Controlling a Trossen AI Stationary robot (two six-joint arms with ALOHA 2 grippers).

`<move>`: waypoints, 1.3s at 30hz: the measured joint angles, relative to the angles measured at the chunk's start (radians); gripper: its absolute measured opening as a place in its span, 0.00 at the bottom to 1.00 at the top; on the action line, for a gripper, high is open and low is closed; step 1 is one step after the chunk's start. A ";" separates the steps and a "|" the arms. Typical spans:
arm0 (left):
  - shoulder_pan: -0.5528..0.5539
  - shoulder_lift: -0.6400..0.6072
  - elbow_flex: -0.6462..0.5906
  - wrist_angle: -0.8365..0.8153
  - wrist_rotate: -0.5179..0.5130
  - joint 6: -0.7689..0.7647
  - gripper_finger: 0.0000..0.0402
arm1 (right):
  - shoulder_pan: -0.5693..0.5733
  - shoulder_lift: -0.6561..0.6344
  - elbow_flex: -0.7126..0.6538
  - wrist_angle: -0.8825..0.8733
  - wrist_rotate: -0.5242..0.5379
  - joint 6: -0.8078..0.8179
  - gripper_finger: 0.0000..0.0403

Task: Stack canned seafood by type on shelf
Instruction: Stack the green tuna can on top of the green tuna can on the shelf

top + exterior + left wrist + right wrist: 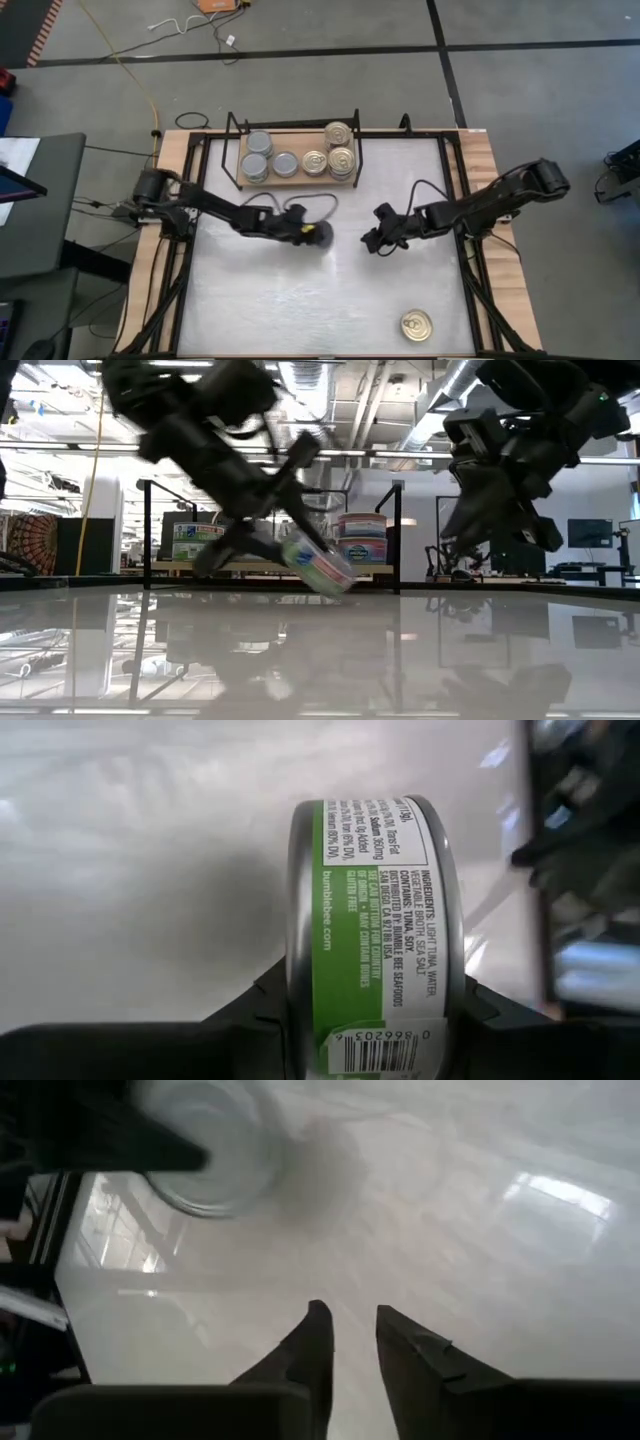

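The wooden shelf (298, 181) in its black wire frame stands at the table's far middle. On it are grey-topped cans (257, 155) at the left and gold-topped cans (340, 147) at the right, some stacked. My left gripper (318, 234) is over the table's middle, shut on a green-labelled can (370, 920). My right gripper (350, 1325) hovers a little to the right of it, slightly open, with nothing between its fingers. One gold-topped can (416, 324) rests flat on the table near the front right. My left gripper pinches the green-labelled can by its two flat ends (298, 960), one finger (250, 1015) on each. The fingers slant down from the table's left side. The can (318, 565) is tilted on edge, its label wall toward the wrist camera, lifted clear of the table.
The glossy white tabletop (300, 300) lies open in front of both grippers. Black frame rails run along the table's left (185, 270) and right (470, 280) sides. The shelf's wire posts (232, 125) rise above the board.
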 joint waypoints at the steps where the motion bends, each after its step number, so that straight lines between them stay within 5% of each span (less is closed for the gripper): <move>1: 0.000 -0.034 -0.058 0.062 -0.024 -0.024 0.31 | -0.007 -0.006 0.000 0.002 0.004 0.000 0.25; 7: -0.026 -0.217 -0.334 0.334 -0.183 -0.151 0.31 | -0.028 -0.035 0.000 -0.001 0.008 0.016 0.34; 14: -0.071 -0.377 -0.456 0.369 -0.422 -0.195 0.31 | -0.061 -0.030 0.001 0.005 0.008 0.039 0.38; 25: -0.081 -0.413 -0.461 0.370 -0.677 -0.292 0.32 | -0.116 -0.033 0.002 -0.021 0.006 0.026 0.35; 33: -0.099 -0.394 -0.344 0.179 -0.937 -0.411 0.32 | -0.300 -0.073 0.002 -0.179 -0.285 -0.177 0.35; 39: -0.098 -0.184 -0.140 0.064 -1.005 -0.550 0.32 | -0.453 -0.169 0.002 -0.347 -0.390 -0.418 0.35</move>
